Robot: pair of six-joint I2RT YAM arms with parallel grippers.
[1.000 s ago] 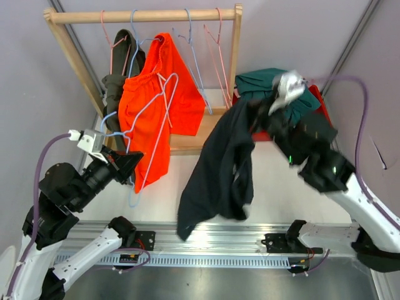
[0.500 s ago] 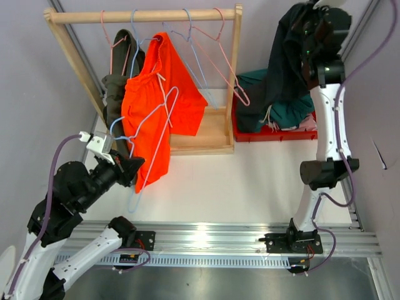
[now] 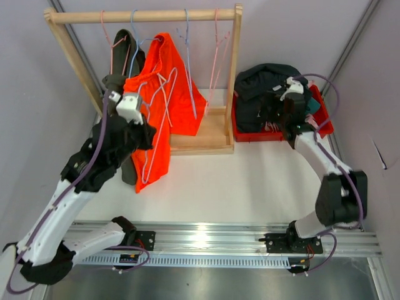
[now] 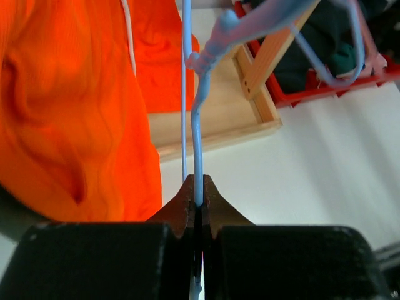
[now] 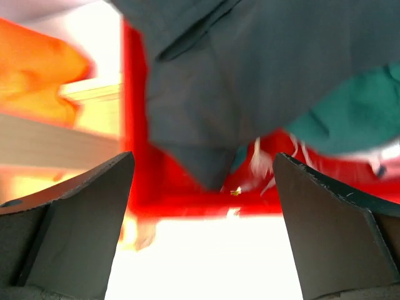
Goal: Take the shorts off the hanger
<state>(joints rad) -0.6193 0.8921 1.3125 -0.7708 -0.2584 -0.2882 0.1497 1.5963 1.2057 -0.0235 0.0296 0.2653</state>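
Orange shorts [image 3: 164, 94]: hanging on rack [image 3: 144, 15]. Left gripper [image 4: 197, 187]: clamped on blue hanger [image 4: 197, 144]. Right gripper [image 5: 203, 164]: spread wide, empty, over navy shorts [image 5: 250, 75]

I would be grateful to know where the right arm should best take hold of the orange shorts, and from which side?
Probably the loose right-hand flap of the orange shorts, approached from the right with the jaws across its edge. That flap hangs free, clear of the left gripper, which is shut on the blue hanger and crowds the left side.
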